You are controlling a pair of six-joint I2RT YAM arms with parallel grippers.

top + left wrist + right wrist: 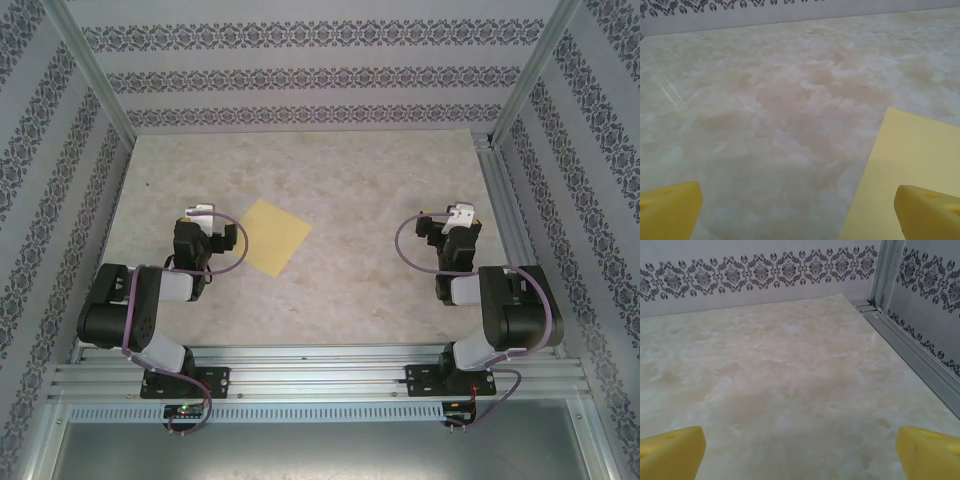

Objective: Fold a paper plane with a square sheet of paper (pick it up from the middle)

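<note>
**A:** Where is the sheet [272,236]?

**B:** Flat on the tabletop [360,300], left of the middle. It is an unfolded yellow square, turned so that one corner points toward the far wall [300,75].

**A:** And the left fingers [670,210]?

**B:** Spread wide, with nothing between them. From above, the left arm's wrist sits just beside the sheet's left corner. In the left wrist view, the sheet takes up the lower right. One yellow pad stands in front of the sheet's near part, and the other is over bare tabletop. I cannot tell whether that pad touches the paper.

**A:** What about the right fingers [927,452]?

**B:** Spread wide too, and empty. Between them there is just pale marbled tabletop running to the patterned wall.

**A:** Are they close to the sheet?

**B:** No, well apart. The right arm is over at the right side of the tabletop, near the metal rail [910,340] along that edge.

**A:** Any creases in the paper?

**B:** None that I can make out. It looks smooth in both views.
</note>
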